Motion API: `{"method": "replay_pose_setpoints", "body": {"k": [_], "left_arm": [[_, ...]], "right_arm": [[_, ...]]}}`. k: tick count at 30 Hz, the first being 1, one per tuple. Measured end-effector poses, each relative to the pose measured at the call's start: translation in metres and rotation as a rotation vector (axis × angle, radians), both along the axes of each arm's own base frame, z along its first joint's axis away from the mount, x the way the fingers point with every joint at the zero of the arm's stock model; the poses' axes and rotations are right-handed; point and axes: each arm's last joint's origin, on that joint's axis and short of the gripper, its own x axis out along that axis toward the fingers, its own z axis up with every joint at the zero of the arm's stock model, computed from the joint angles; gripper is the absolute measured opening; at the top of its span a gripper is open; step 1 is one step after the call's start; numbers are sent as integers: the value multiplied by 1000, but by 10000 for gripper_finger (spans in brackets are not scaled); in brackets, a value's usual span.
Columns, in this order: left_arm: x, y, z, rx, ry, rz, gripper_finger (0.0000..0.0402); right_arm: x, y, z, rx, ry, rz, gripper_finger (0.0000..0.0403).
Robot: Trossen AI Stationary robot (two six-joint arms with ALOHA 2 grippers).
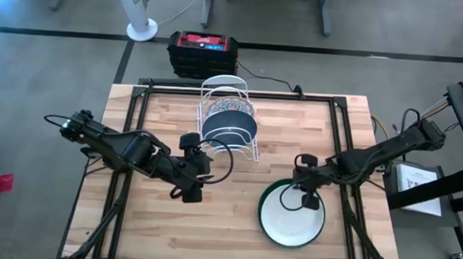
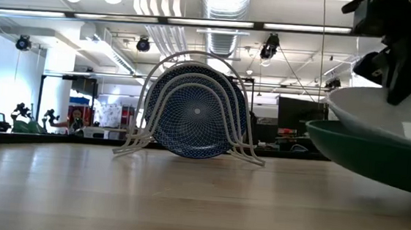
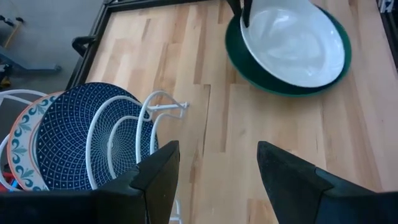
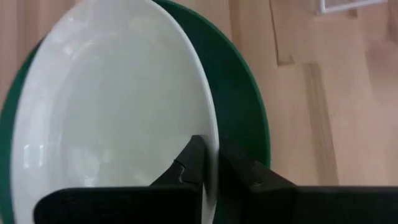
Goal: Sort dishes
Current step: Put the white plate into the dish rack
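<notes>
floral dish (image 3: 22, 134) mostly hidden behind blue dish (image 3: 81, 137)

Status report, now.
Right gripper shut on white plate rim, tilted over green plate. Left gripper open by rack. Nothing in the way.

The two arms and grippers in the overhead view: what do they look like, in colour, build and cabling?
Both arms are dark, nearly black, built from slim jointed segments. The left gripper and the right gripper each end in two dark fingers; the left wrist view shows its fingers as broad, angular, matte wedges. Thin black cables loop loosely beside each wrist. No markings are legible on either arm.
</notes>
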Motion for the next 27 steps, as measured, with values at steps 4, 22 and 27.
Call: {"method": "replay_pose_setpoints", "body": {"k": [4,22,27], "left_arm": [[1,-1,0,-13,-2,-7,205],[47,-28,-87,-239,-239,-132,205],[69,-37,-116,-248,-253,-127,205]], "right_arm": [[-2,-1,6,15,-25,-23,3],[-3,-2,9,-15,-56,-14,0],[-1,-1,18,-6,-82,-17,0]]}}
